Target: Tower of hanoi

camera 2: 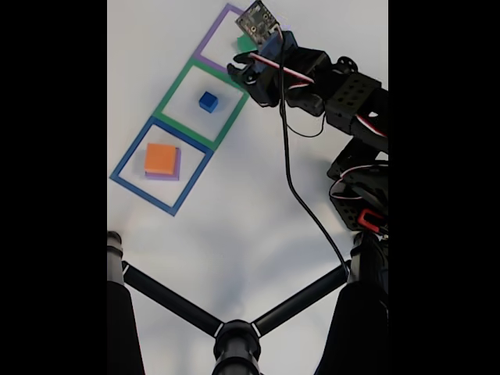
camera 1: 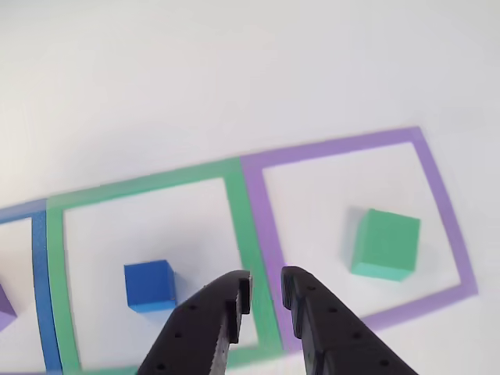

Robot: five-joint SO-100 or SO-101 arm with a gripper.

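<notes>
In the other view the black two-finger gripper [camera 1: 266,291] enters from the bottom edge, its fingertips a narrow gap apart with nothing between them, hovering over the border where the green tape square [camera 1: 242,226] meets the purple tape square [camera 1: 437,195]. Just left of the fingers, inside the green outline, sits a small blue cube [camera 1: 149,285], apart from the tape on every side. Further right, a larger green cube [camera 1: 385,244] rests inside the purple outline, nearer its right edge than its left. At the far left edge a blue tape line [camera 1: 39,289] and the corner of a purple block [camera 1: 5,306] just show. Beyond the squares the white table surface [camera 1: 234,70] lies bare.

In the fixed view, a black tripod-like stand [camera 2: 234,332] spreads across the foreground. Past it lies the blue tape square [camera 2: 160,166], holding an orange flat block [camera 2: 162,158] stacked on the purple block [camera 2: 176,173]. Next comes the green square with the blue cube [camera 2: 208,101], then the purple square, where the arm [camera 2: 344,94] and its wrist camera board [camera 2: 260,17] cover most of the green cube [camera 2: 245,43]. A black cable [camera 2: 293,180] trails from the gripper [camera 2: 237,70] toward the stand. White table lies open to the left of the squares.
</notes>
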